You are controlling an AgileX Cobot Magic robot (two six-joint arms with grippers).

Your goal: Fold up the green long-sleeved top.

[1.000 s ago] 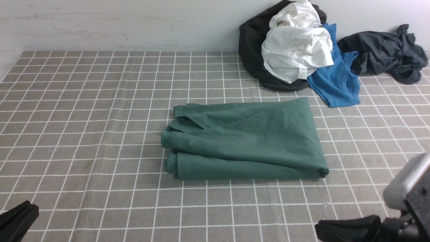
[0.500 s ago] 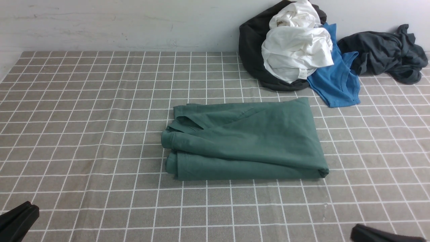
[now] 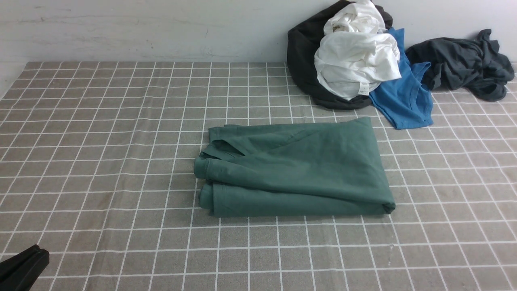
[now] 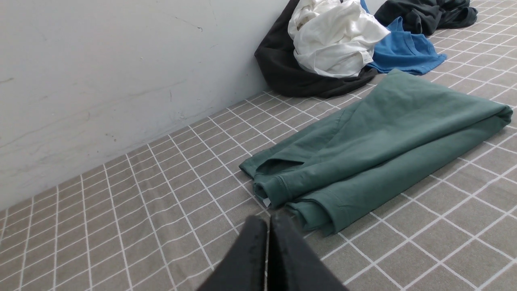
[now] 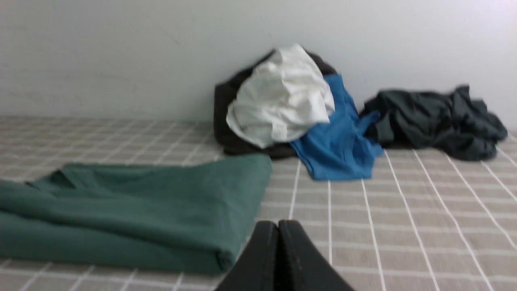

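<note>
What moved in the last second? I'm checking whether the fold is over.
The right arm pulled back out of the front view; its gripper has shut jaws and holds nothing. The left gripper barely shifted, jaws shut. The green top stayed folded and untouched, and the clothes pile is unchanged.

The right wrist view is slightly blurred. The right arm's black hand shows with its two fingers pressed together, holding nothing, above the bench covered in grey cloth with a white grid. Just beside the fingers lies the folded green long-sleeved top, flat on the bench. Beyond it, against the pale wall, a crumpled white garment sits on a black garment and a blue T-shirt. A dark grey crumpled garment lies against the blue T-shirt of that heap.
</note>
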